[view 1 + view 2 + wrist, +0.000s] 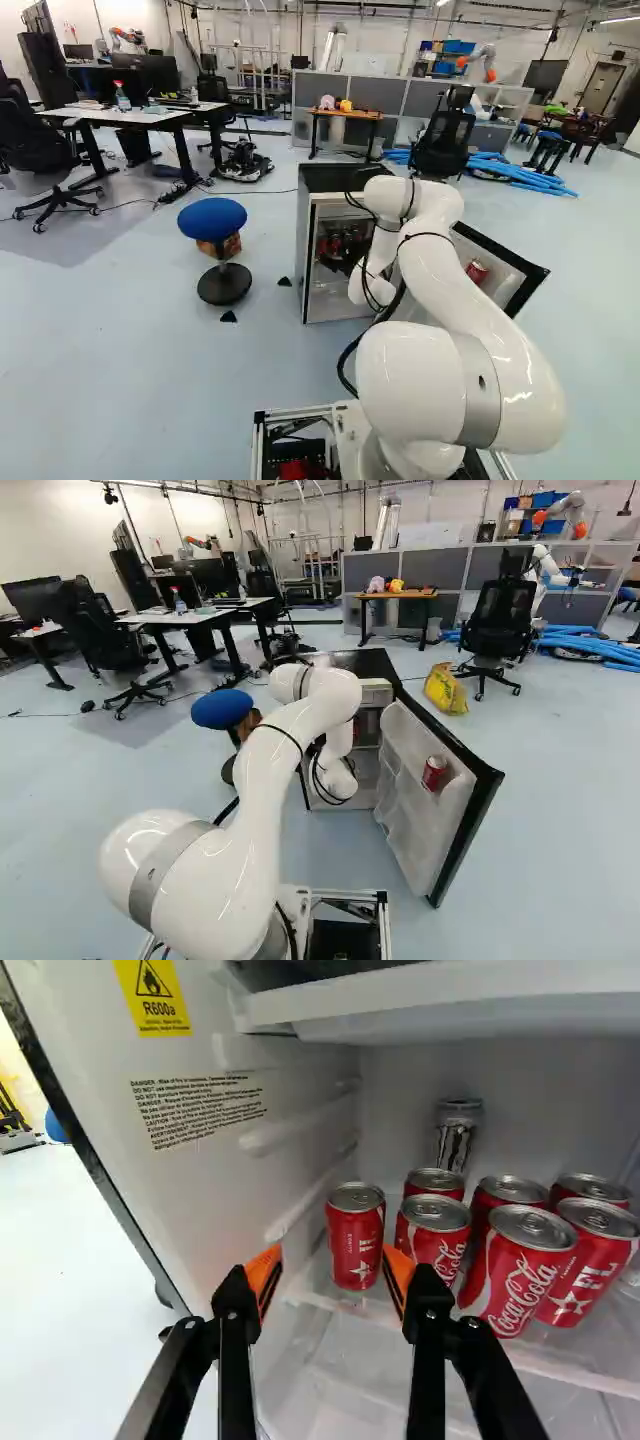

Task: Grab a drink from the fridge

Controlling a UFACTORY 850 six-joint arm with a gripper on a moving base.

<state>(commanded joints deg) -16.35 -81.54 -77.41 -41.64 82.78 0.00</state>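
Red cylindrical metal can (355,1250) stands ahead of the wide-spread black tool (332,1264) in the opened black-topped fridge (335,179), left base view's centre, grasp and removal remaining.

White arm (480,300) (black cables (341,366))

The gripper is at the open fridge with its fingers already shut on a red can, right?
Not quite: the fingers are not shut on a can. The wrist view shows the gripper open, with the leftmost red can standing ungripped ahead of it. The rest holds: the gripper is at the open fridge.
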